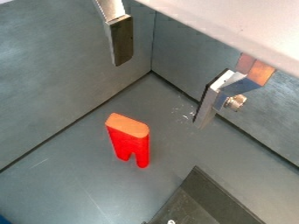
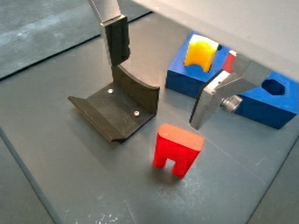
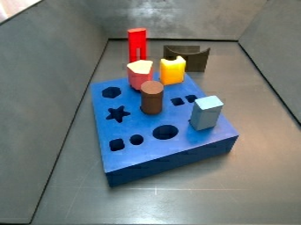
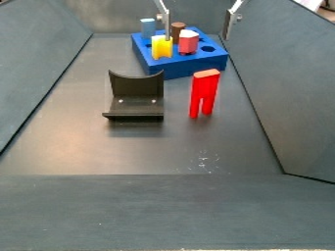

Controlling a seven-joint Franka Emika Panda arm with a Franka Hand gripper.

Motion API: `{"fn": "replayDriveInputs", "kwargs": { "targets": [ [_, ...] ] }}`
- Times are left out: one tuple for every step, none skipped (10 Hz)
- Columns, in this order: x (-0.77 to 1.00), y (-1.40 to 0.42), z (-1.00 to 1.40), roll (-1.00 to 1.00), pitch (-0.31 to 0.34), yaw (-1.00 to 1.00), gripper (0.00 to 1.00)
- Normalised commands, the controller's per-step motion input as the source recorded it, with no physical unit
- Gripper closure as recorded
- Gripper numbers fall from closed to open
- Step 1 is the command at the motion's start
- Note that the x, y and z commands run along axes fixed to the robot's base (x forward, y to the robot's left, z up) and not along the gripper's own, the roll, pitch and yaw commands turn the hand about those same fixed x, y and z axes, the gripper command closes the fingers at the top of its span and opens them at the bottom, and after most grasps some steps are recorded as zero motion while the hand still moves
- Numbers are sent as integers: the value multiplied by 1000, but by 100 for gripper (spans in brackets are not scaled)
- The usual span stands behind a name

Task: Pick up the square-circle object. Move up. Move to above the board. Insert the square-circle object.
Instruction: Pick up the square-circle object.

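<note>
The square-circle object (image 4: 203,94) is a tall bright red block. It stands upright on its two legs on the grey floor, between the fixture (image 4: 133,96) and the right wall. It also shows in both wrist views (image 1: 128,138) (image 2: 177,146) and in a side view (image 3: 137,44). The blue board (image 3: 159,151) lies on the floor beyond it and shows in another side view (image 4: 199,62). My gripper (image 1: 163,87) (image 2: 159,92) hangs high above the red block, open and empty. Only its fingers (image 4: 236,8) show at the top edge of a side view.
The board carries a yellow piece (image 3: 172,68), a pink-topped red pentagon piece (image 3: 140,72), a brown cylinder (image 3: 152,98) and a pale blue block (image 3: 206,112). The dark fixture (image 2: 117,105) stands close beside the red block. Grey walls enclose the floor.
</note>
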Motion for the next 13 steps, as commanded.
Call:
{"fn": "replayDriveInputs", "kwargs": {
  "targets": [
    [0, 0, 0, -6, 0, 0, 0],
    [-157, -97, -114, -101, -66, 169, 0],
    [-214, -77, -94, -120, -40, 143, 0],
    [-34, 0, -140, -116, 0, 140, 0],
    [-97, 0, -126, -53, 0, 120, 0],
    [-94, 0, -114, -24, 0, 117, 0],
    [-91, 0, -71, -13, 0, 100, 0],
    [-89, 0, -71, 0, 0, 83, 0],
    [-277, 0, -300, 0, -3, 211, 0],
    [-243, -3, -443, 0, 0, 280, 0],
    [-271, 0, -483, 0, 0, 294, 0],
    [-120, 0, -440, -49, 0, 291, 0],
    [-3, 0, -266, -43, -17, 223, 0]
  ]
}}
